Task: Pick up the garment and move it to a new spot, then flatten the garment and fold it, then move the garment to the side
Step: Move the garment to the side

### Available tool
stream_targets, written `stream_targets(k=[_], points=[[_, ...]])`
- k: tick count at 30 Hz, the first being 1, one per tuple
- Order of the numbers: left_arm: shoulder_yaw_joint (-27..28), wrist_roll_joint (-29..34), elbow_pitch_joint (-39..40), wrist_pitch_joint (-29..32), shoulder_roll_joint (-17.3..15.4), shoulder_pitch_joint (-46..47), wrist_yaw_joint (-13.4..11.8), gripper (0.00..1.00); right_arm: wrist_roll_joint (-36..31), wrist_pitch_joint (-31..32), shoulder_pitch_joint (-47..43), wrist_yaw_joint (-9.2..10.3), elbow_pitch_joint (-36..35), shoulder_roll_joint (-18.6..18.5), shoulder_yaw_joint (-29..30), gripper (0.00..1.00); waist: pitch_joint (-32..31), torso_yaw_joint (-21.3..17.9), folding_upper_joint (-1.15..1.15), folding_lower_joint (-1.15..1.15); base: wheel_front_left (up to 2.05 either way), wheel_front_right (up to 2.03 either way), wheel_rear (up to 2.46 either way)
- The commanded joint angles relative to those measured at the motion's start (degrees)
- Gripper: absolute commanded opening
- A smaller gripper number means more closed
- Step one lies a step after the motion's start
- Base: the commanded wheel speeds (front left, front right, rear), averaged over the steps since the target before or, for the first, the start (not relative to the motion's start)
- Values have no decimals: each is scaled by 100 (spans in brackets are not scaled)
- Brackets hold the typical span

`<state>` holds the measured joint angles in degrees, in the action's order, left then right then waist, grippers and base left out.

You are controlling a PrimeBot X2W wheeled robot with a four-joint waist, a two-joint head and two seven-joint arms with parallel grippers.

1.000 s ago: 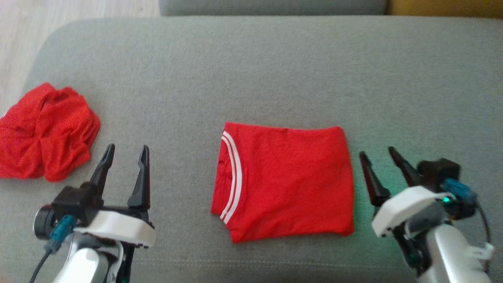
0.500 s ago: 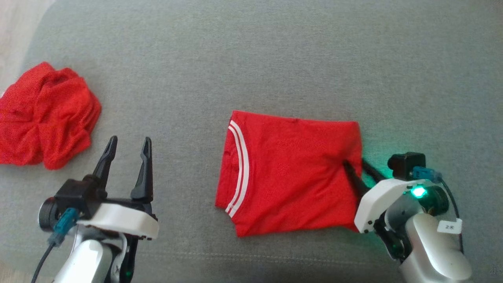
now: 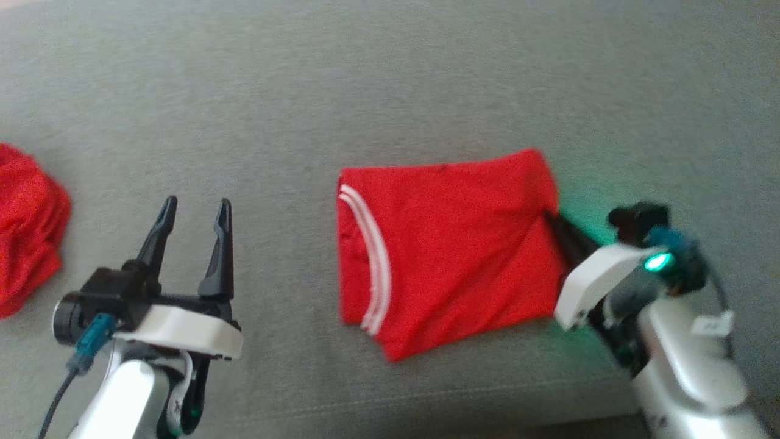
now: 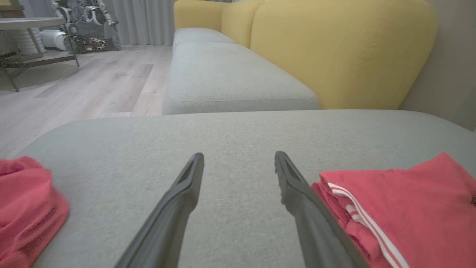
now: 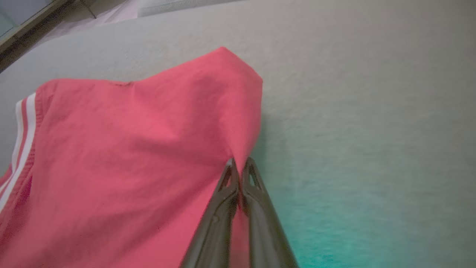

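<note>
Far left, on the grey sofa cushion (image 3: 390, 91): a crumpled red cloth (image 3: 27, 238), partly cut off by the edge of the head view and well apart from everything else. Next, at lower left: the left gripper (image 3: 197, 202), fingers spread wide with nothing between them, hovering over bare cushion between the cloth and the garment. Seen from the left wrist, the same wide gap, with a yellow backrest (image 4: 334, 48) and a wooden floor (image 4: 85, 85) further back. A little right of centre: the folded red garment (image 3: 451, 244), lying on the cushion, with two white stripes (image 3: 375, 262) curving down its left side. Far right corner rising to a peak, right edge drawn into creases. At that right edge: the right gripper (image 3: 551, 218), fingers pinched tight together on a bit of the garment's fabric, plain to see up close from the right wrist. Just behind those fingers: a green light (image 3: 656, 263) on the wrist, tinting the nearby cushion green.
</note>
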<state>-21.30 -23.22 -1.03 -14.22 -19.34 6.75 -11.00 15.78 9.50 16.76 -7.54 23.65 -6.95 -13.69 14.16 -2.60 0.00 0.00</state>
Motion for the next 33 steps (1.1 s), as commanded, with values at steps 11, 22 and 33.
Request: stream_targets(k=[11,22,33], points=[[135,152,304,-25,-165,764,149,100,-27,-121,1473,5,13,-1132,1264,0,675,-861,0,0,0,0,0],[37,248,340,37,-254,1161,269,100,-100,-192,2493,5,312,-1519,2260,0,1343,-1050,0,0,0,0,0],[-41,318,354,81,-332,1424,348,100,-379,-364,2734,5,626,-1415,2628,0,1667,-1071,0,0,0,0,0]])
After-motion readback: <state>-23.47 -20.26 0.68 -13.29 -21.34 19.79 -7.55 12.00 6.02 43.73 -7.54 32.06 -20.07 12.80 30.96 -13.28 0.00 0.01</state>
